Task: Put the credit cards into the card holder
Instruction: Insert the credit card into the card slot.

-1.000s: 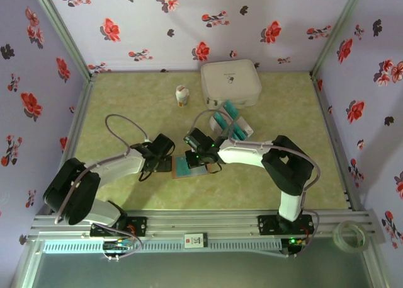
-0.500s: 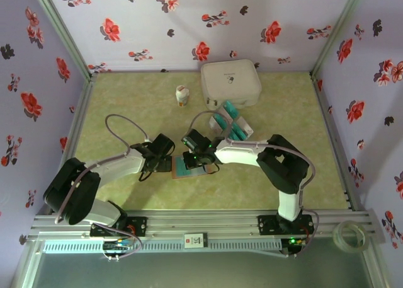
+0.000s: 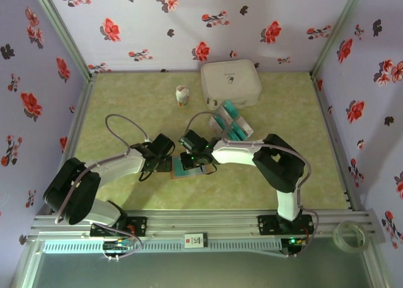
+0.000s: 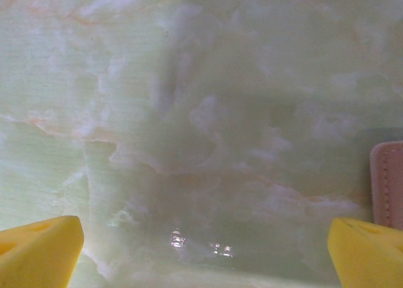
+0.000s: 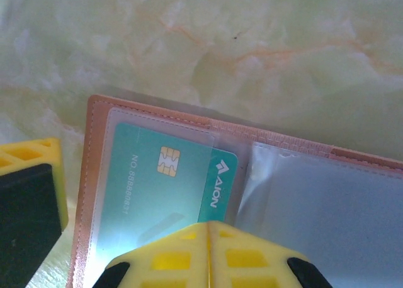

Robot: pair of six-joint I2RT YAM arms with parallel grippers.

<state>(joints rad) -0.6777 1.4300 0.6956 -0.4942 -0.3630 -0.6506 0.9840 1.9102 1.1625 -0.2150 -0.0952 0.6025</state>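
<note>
Two yellow fingertips of right gripper (image 5: 208, 236) pressed together, nothing between them, directly over open card holder (image 5: 86, 193) on green marbled table (image 3: 126, 105). Just ahead of tips, one teal credit card (image 5: 157, 181) tucked under clear pocket. Left gripper (image 4: 201, 253) spread wide, holding nothing, brown holder edge just beyond its right fingertip. More credit cards (image 3: 230, 121) stacked beyond right gripper, well apart

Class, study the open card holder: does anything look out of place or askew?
Yes: in the card holder, one credit card seems not fully seated; its AION-marked end pokes past the clear pocket's edge toward the fold. The right fingers, shut, sit beside it.
</note>
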